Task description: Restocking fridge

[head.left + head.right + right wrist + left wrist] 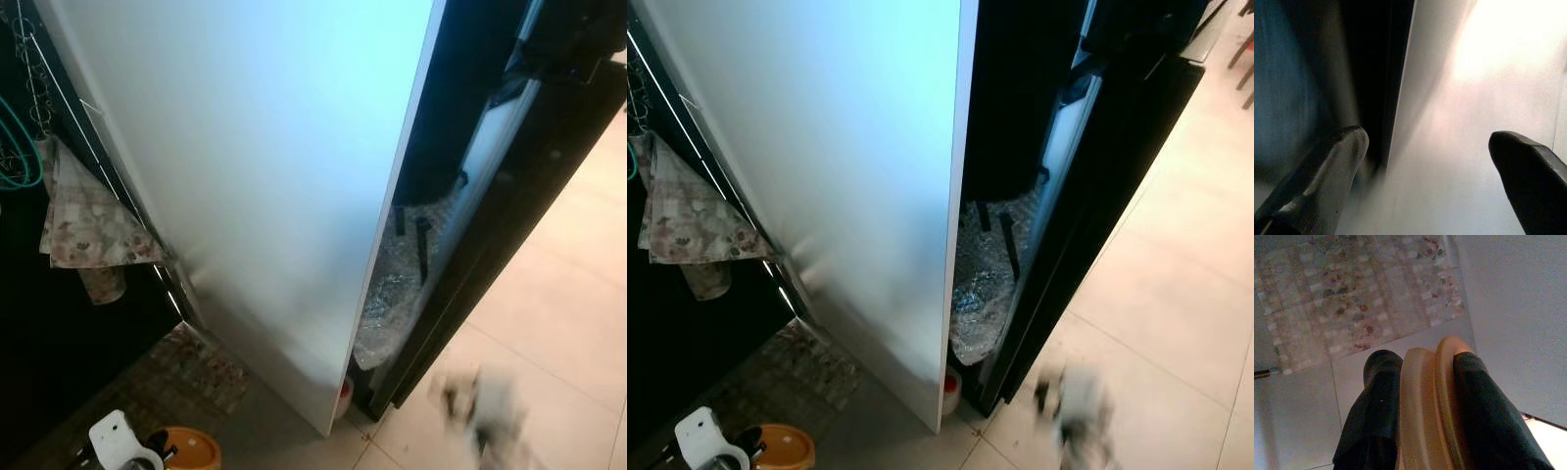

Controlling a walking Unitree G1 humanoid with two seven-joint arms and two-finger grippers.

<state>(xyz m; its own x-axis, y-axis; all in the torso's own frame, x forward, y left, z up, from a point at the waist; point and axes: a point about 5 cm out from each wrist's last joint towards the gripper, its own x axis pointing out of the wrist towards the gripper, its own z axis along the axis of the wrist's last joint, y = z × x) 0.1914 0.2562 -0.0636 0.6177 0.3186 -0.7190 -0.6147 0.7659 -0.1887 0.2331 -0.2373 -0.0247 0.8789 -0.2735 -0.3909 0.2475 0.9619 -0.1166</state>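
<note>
Straight ahead, a tall white fridge door (265, 186) is seen standing open, its edge turned toward the camera, with the dark fridge interior (1004, 108) beyond it on the right. Low inside the fridge, crinkled clear plastic wrapping (982, 294) is piled, and two slim dark upright pieces stand in it; what they are cannot be told. At the near left, the left hand (1422, 396) is held low over the grey floor, its two black fingers (1374, 411) clamped on an orange plate-like object (191, 448), which appears double-rimmed in the left wrist view. A patterned floor mat (1352, 298) lies just beyond it, beside the foot of the door. A floral cloth (88, 220) is hung on the dark unit at the far left. At the near right, the right hand (1427, 161) is seen blurred over the pale tiled floor (568, 323), its fingers spread well apart and gripping nothing.
</note>
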